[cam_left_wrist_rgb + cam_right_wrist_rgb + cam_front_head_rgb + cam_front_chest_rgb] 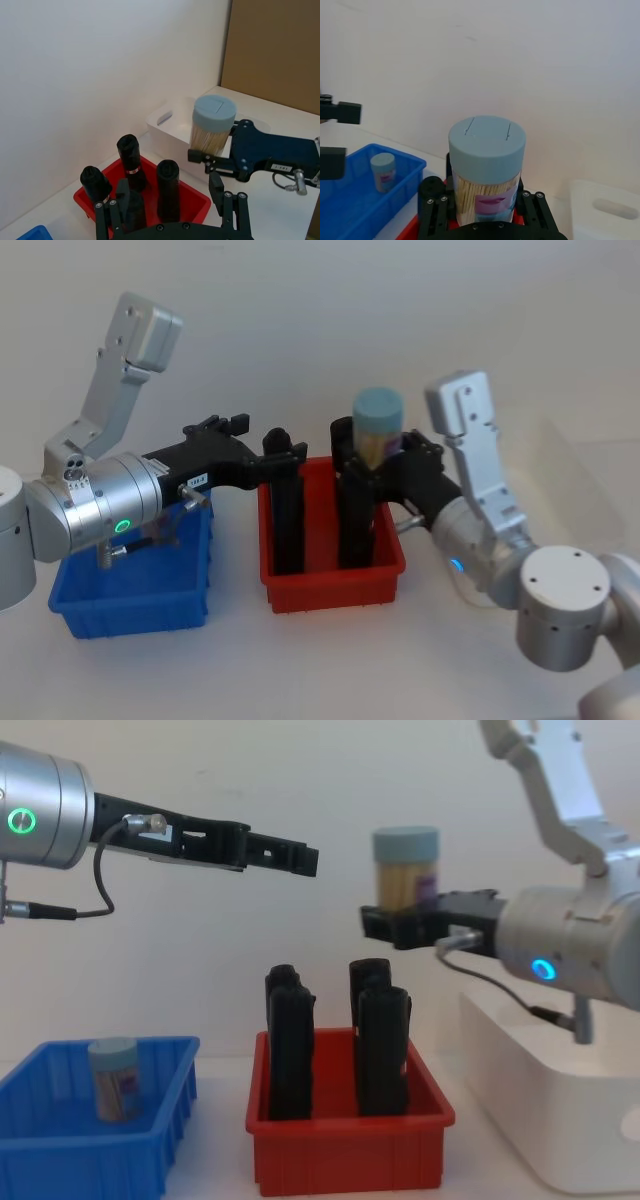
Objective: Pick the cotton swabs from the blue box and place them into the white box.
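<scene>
Transfer partly done, judged: right claw [405, 923] clamped on one jar of cotton swabs [405, 860], raised above the red bin [345, 1160], not yet over the white box [560, 1120]; second jar [113, 1078] waits in the blue box [40, 1160]; left claw [290, 855] wide open, empty.

Across the back runs a plain white matte wall [330, 780], bare and evenly lit. Below it lies a smooth white tabletop [300, 670], with only soft, faint shadows. A flat brown board panel [275, 45] meets the wall at a corner.
</scene>
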Motion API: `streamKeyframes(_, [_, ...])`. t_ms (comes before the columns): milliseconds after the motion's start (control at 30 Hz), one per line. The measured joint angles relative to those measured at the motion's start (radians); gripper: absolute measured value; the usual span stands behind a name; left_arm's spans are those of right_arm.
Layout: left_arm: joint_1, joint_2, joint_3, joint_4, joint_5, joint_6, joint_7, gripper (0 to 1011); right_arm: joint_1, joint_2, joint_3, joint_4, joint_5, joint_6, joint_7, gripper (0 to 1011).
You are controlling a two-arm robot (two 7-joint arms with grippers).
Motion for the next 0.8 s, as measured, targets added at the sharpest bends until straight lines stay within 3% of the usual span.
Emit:
streamKeyframes(433, [0.000, 0.000, 0.000, 0.000, 0.000, 0.000, 0.000, 1004, -0.083, 0.097, 0.087, -0.096, 0.094, 0.026, -0.113, 626])
streamKeyframes(800, [0.000, 0.000, 0.000, 0.000, 0.000, 0.000, 0.000, 1004, -0.105, 0.151, 0.150, -0.074, 0.156, 0.070, -0.168, 626])
